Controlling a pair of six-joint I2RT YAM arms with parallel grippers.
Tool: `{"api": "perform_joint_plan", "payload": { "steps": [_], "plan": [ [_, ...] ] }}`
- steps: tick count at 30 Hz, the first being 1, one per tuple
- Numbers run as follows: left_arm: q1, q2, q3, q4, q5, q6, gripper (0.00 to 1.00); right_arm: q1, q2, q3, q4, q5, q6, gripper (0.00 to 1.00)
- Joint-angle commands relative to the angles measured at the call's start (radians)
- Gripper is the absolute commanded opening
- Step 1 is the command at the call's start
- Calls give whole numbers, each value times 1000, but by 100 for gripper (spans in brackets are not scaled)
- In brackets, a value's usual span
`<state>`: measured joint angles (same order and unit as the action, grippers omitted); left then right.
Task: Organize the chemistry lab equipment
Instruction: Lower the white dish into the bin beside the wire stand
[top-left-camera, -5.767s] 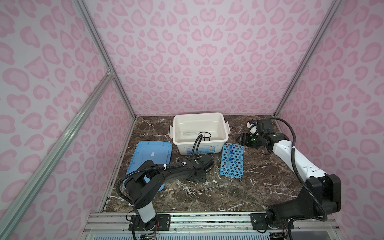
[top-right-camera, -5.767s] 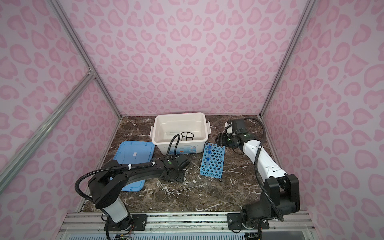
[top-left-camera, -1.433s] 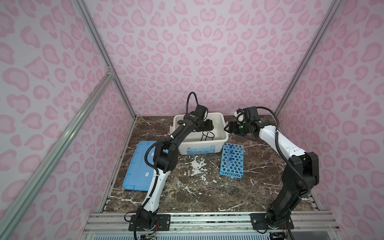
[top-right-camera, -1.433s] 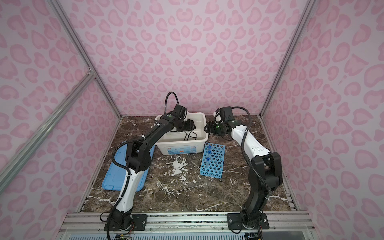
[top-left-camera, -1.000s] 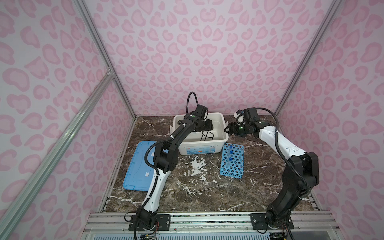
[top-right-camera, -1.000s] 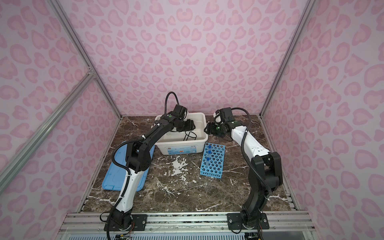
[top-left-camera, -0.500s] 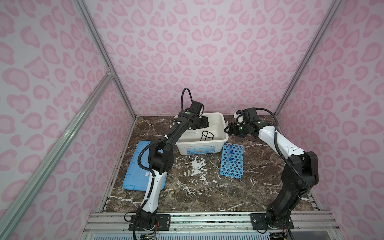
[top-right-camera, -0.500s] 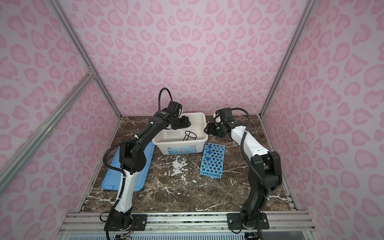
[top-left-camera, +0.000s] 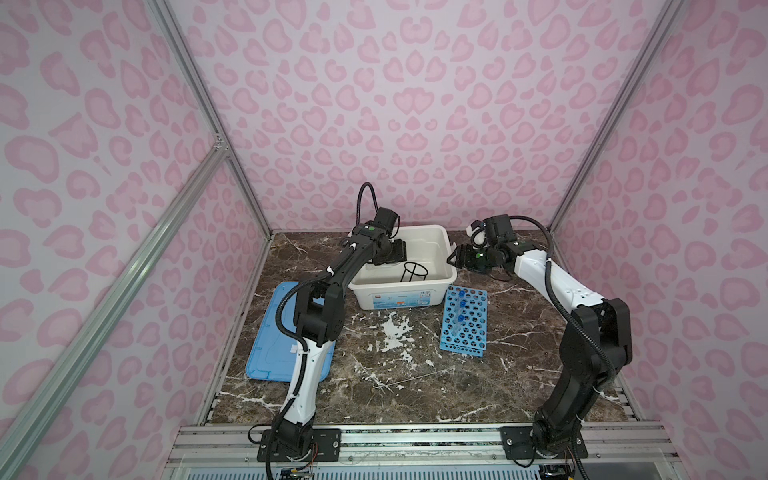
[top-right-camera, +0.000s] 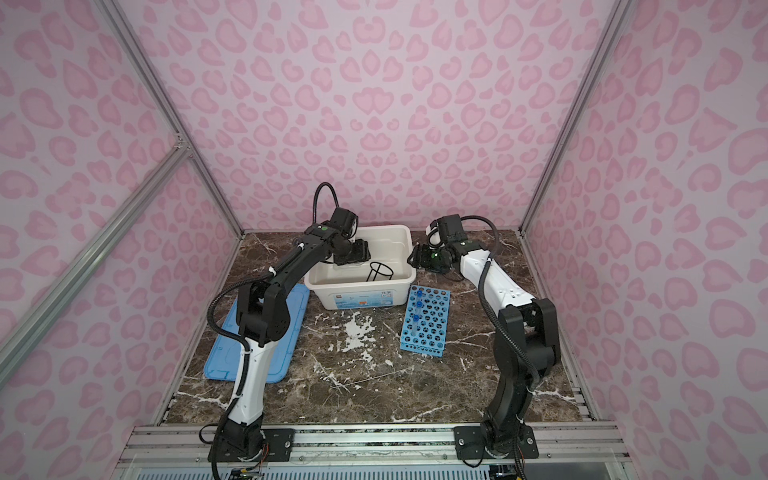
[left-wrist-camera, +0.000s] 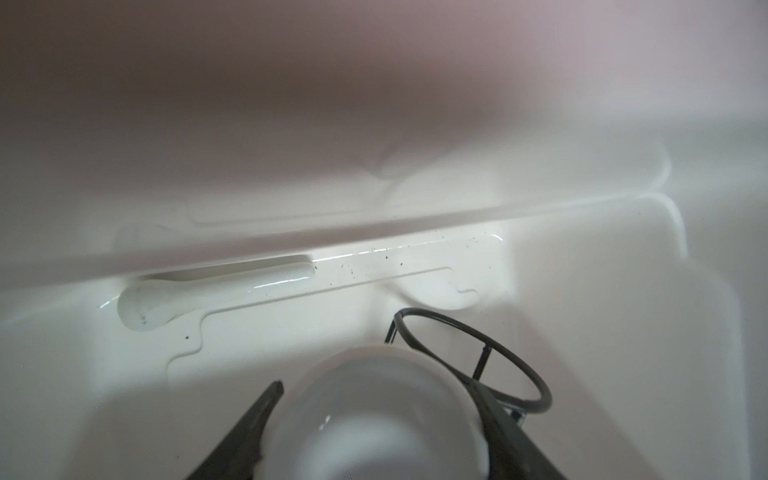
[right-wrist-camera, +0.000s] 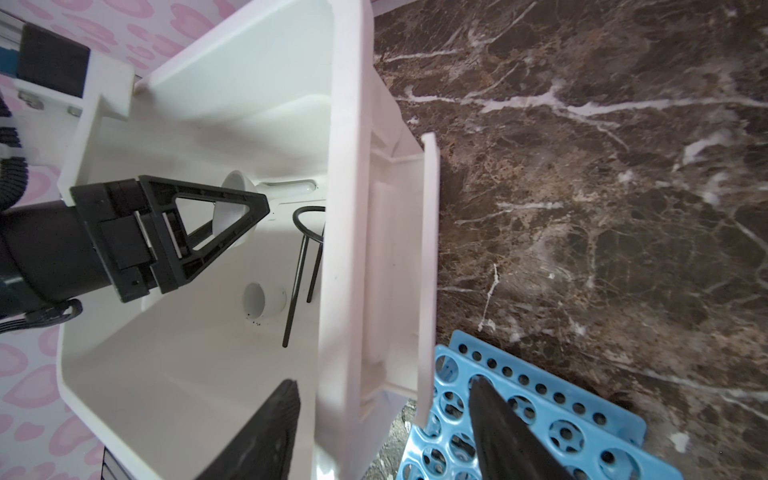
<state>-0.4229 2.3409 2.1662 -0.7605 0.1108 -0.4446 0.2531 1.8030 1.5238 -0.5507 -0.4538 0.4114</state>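
The desk (top-left-camera: 395, 386) is a dark brown marble-patterned slab with white veins and a pale scuffed patch near its middle. Three things lie directly on it. A large white storage box (top-left-camera: 399, 297) stands toward the back, roughly in the middle. A flat blue lid (top-left-camera: 270, 336) lies to the left of the box, near the desk's left edge. A blue perforated rack (top-left-camera: 467, 332) lies flat just beside the box's front right corner. Both top views show all three.
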Motion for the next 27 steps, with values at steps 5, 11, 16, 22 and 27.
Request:
{"api": "perform_joint_plan", "payload": {
  "steps": [5, 11, 16, 22, 27],
  "plan": [
    [1, 21, -18, -66, 13, -3, 49, -1, 10, 10, -6, -8, 12, 67],
    [1, -29, -32, -34, 36, -12, 48, 1, 16, 12, -7, -6, 16, 67],
    [0, -59, -32, -22, 58, -14, 48, 3, 27, 19, -6, -9, 20, 67],
    [-7, -86, -62, -6, 79, -29, 48, 8, 48, 45, -8, -14, 29, 66],
    [-26, -151, -149, 51, 67, -22, 48, 15, 63, 58, -12, -14, 33, 64]
  ]
}}
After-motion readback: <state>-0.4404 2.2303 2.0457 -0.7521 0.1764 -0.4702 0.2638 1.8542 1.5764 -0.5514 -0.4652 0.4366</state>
